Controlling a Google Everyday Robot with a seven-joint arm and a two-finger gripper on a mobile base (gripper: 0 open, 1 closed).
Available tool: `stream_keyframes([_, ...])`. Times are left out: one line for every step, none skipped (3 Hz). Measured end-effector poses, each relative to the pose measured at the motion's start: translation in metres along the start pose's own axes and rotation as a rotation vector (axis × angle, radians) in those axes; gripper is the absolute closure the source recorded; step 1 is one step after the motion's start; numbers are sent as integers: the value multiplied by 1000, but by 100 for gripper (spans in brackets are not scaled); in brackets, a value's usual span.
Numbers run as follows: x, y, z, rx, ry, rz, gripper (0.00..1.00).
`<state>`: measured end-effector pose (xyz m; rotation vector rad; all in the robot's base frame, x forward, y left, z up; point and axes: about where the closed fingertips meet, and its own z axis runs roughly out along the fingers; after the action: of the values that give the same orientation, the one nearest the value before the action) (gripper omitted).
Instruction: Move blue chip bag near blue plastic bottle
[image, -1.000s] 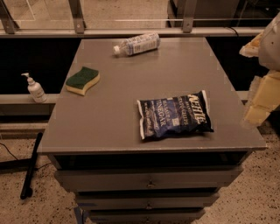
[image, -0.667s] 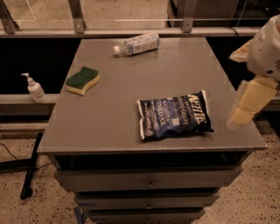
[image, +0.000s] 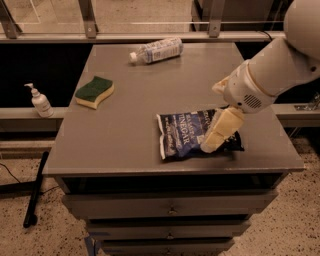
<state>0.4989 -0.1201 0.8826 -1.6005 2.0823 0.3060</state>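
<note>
The blue chip bag (image: 181, 134), dark navy with white lettering, lies flat near the front right of the grey table (image: 135, 125). The blue plastic bottle (image: 156, 50), clear with a blue-and-white label and white cap, lies on its side at the table's far edge. My gripper (image: 210, 145) reaches in from the right on the white arm (image: 270, 75) and hangs over the right half of the bag, hiding part of it.
A yellow-and-green sponge (image: 94, 91) lies on the left of the table. A small white pump dispenser (image: 40, 101) stands on a ledge left of the table. Drawers (image: 170, 207) are below the top. A black pole (image: 35, 192) leans on the floor at the left.
My arm has swung in from the right edge and down, so the gripper now sits over the right half of the chip bag. The bag, bottle and sponge have not moved.
</note>
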Motion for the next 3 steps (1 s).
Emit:
stream_keyframes([-10, 0, 25, -34, -50, 13, 0])
stream_keyframes([-14, 0, 38, -49, -73, 17, 18])
stream_keyframes([-11, -1, 43, -49, -75, 18, 41])
